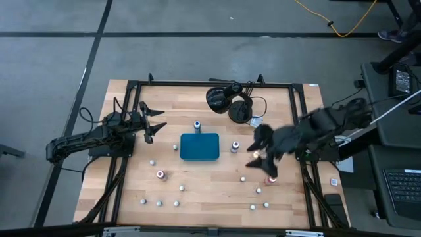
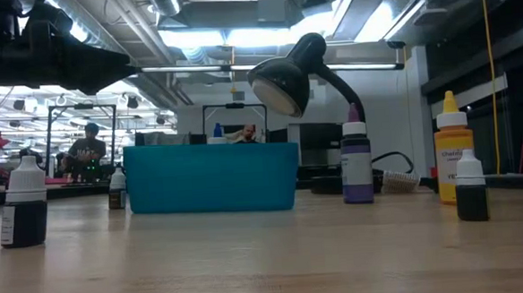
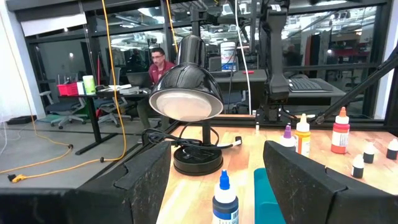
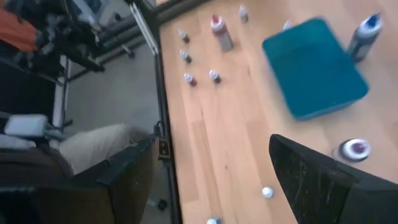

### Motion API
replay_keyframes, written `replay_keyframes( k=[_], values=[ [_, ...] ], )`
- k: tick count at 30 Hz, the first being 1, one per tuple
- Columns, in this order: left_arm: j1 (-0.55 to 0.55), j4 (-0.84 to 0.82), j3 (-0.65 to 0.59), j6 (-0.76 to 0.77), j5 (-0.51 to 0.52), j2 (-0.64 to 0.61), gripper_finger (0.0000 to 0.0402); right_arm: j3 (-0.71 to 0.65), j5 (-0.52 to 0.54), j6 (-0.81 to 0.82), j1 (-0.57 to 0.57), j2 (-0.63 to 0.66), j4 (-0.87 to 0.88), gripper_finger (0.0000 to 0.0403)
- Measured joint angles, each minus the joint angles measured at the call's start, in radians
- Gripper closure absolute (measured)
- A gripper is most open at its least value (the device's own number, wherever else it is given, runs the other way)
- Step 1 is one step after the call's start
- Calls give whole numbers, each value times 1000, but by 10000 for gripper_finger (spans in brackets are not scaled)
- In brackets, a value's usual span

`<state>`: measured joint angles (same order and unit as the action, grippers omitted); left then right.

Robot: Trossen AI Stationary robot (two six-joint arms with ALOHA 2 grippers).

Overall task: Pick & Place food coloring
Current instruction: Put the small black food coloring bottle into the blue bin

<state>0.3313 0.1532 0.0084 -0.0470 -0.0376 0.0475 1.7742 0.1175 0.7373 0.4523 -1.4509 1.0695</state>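
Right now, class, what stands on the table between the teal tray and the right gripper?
In the high view, one purple-topped bottle stands between the teal tray and the right gripper; otherwise the wood is bare.

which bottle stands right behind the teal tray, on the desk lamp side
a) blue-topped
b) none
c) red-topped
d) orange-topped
a) in the high view a blue-topped bottle stands just beyond the far edge of the teal tray, between it and the desk lamp; the purple-topped bottle is off the tray's right end instead.
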Motion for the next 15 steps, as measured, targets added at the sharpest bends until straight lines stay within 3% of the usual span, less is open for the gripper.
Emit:
replay_keyframes(
  k=[7, 15],
  values=[
    [0, 0, 0, 0, 0, 0, 151, 11, 40, 80, 91, -117, 20, 95],
    [0, 0, 0, 0, 0, 0, 150, 11, 70, 17, 170, -273, 36, 95]
  ],
)
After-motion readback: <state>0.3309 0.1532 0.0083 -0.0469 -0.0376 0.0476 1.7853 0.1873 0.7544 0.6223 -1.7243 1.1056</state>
